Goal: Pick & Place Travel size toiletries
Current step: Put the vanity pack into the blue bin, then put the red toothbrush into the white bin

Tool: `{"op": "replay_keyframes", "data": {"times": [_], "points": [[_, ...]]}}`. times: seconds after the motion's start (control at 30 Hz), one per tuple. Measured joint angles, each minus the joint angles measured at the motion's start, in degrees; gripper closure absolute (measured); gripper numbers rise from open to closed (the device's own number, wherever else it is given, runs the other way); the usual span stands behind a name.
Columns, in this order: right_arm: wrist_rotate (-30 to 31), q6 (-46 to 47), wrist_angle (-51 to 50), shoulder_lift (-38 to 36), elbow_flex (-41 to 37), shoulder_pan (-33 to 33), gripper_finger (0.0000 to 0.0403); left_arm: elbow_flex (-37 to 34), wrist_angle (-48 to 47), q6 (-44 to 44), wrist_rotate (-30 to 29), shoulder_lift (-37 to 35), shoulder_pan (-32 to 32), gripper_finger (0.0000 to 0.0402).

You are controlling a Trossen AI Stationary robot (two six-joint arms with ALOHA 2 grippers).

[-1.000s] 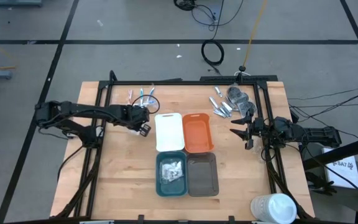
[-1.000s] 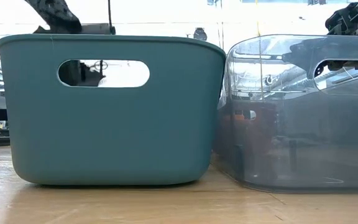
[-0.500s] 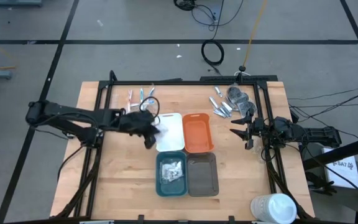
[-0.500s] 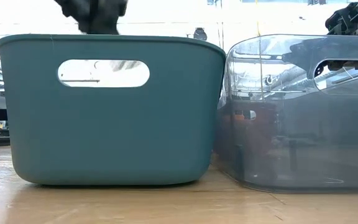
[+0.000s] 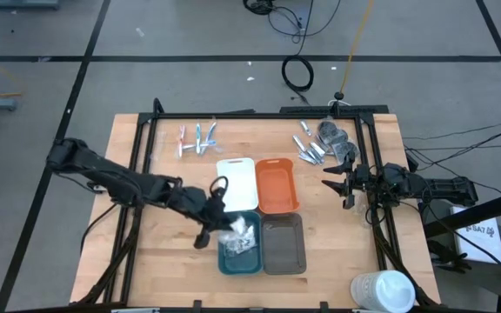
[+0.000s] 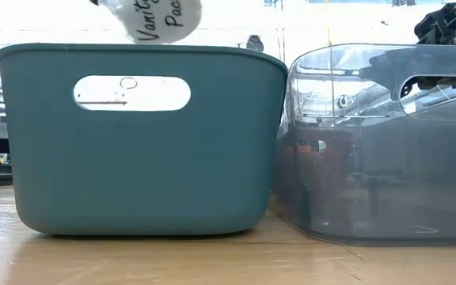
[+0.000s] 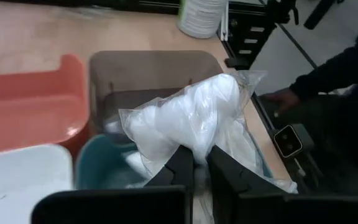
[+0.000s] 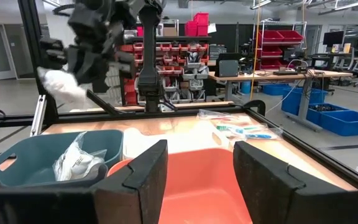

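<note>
My left gripper [image 5: 219, 222] hovers over the teal tray [image 5: 224, 258], shut on a white sachet in a clear wrap [image 7: 194, 118]. The low view shows that sachet [image 6: 158, 20], with print on it, above the teal tray's rim [image 6: 141, 50]. More white sachets [image 8: 78, 165] lie inside that tray. Pink and blue sticks [image 5: 197, 137] lie near the table's far edge; silver pieces [image 5: 310, 148] and dark grey round pieces [image 5: 333, 137] lie at the far right. My right gripper [image 5: 333, 184] waits open at the right, level with the orange tray [image 5: 277, 184]. My left gripper pinches the sachet between its two fingers [image 7: 180, 167] at the wrap's nearer end [image 7: 197, 146]. The fingers slant down from the table's left. The sachet is lifted clear, above the teal tray, and bulges out past the fingertips.
The white tray [image 5: 237, 184], orange tray, teal tray and grey tray [image 5: 283, 243] sit in a two-by-two block at mid table. A big white cup [image 5: 383, 289] stands at the near right corner. A person's hand [image 7: 283, 98] and dark sleeve show beyond the table's near edge.
My left gripper has travelled from beside the white tray's far left corner toward the table's near edge and right, ending above the teal tray. The white sachet has come along in its fingers and now hangs above the tray's rim.
</note>
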Motion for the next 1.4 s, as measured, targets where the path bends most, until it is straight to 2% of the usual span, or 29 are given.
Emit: {"op": "replay_keyframes", "data": {"times": [0.13,0.27,0.4,0.73,0.87,1.07,1.23,1.4], "points": [[0.0,0.0,0.0,0.0,0.0,0.0,0.0227,0.0,4.7,0.1,2.8,5.3,-0.5,0.0381],[0.0,0.0,0.0,0.0,0.0,0.0,0.0229,0.0,10.0,-0.4,10.8,10.1,-0.2,0.0396],[0.0,0.0,0.0,0.0,0.0,0.0,0.0231,0.0,14.7,-2.7,16.4,14.1,-0.2,0.0387],[0.0,0.0,0.0,0.0,0.0,0.0,0.0229,-0.1,17.4,-9.6,14.9,19.2,0.0,0.0395],[0.0,0.0,0.0,0.0,0.0,0.0,0.0231,-0.1,18.6,-11.7,14.8,18.8,0.0,0.0361],[0.0,0.0,0.0,0.0,0.0,0.0,0.0227,0.0,18.8,-15.5,14.8,17.2,0.4,0.0281],[0.0,0.0,0.0,0.0,0.0,0.0,0.0230,0.0,18.3,-13.7,17.2,17.1,0.4,0.0221],[0.0,0.0,0.0,0.0,0.0,0.0,0.0229,0.0,17.8,-12.9,18.9,17.1,0.3,0.0187]]}}
